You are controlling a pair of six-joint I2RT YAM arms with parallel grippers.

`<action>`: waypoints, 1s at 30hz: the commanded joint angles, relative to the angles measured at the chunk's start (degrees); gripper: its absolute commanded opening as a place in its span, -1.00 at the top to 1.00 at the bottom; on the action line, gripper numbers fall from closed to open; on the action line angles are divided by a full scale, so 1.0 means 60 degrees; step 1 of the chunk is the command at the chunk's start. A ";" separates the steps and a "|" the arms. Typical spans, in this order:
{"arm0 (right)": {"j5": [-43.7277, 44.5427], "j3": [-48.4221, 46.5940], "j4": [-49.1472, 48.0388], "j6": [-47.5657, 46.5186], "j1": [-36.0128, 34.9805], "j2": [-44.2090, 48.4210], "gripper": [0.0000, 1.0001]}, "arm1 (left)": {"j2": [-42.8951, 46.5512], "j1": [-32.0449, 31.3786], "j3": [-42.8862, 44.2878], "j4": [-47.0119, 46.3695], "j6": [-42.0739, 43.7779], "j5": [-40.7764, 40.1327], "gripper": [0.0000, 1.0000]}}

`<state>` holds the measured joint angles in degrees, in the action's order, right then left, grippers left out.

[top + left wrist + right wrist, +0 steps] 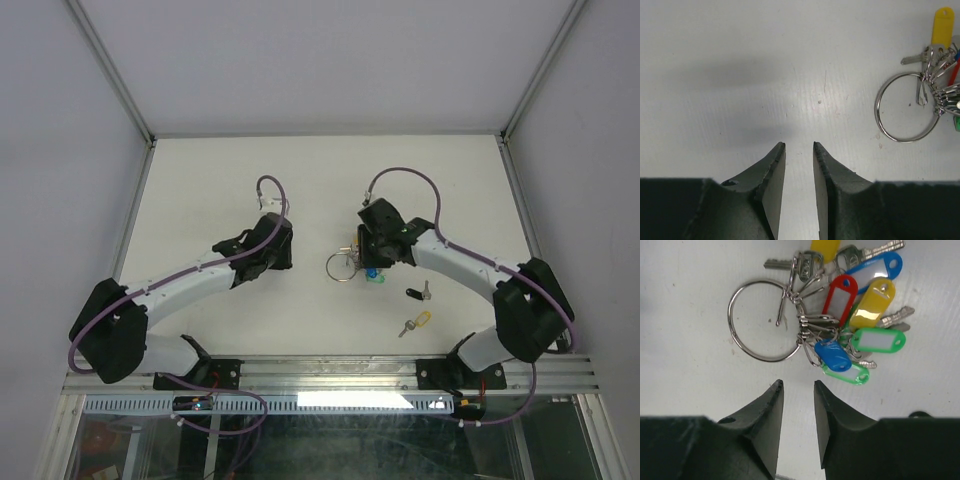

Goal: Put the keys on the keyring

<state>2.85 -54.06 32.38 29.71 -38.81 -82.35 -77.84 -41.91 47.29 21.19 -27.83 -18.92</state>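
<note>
Keyring (730,320) with keys (872,302) between narrowly open, empty left pincer (799,145) and right pincer (797,383); loose keys (417,294) nearby.

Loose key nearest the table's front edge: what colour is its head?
Silver-grey. The key shows best in the top external view.

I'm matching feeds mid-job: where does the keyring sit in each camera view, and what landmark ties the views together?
Top external: the keyring lies near picture centre, just below mid-height.
Left wrist: at the right edge, around mid-height.
Right wrist: upper left of centre.
Shared landmark: the bunch of tagged keys, hanging off the ring's right side in every view.
</note>
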 commanded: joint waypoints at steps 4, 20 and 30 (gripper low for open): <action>0.1298 -0.1865 0.0354 0.0219 -0.0629 -0.1489 0.31 | 0.0722 -0.0027 -0.0773 -0.0986 -0.0157 0.0627 0.45; 0.2315 -0.4568 0.1112 -0.0592 -0.0446 -0.4213 0.36 | 0.1280 -0.0023 -0.1510 -0.1523 -0.0107 0.1028 0.42; 0.2345 -0.4705 0.1122 -0.0263 -0.0115 -0.4789 0.44 | 0.1314 -0.0022 -0.1524 -0.1525 -0.0067 0.1043 0.42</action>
<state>15.68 -80.12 39.81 26.96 -40.12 -111.44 -71.75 -41.95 38.39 14.94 -27.90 -13.34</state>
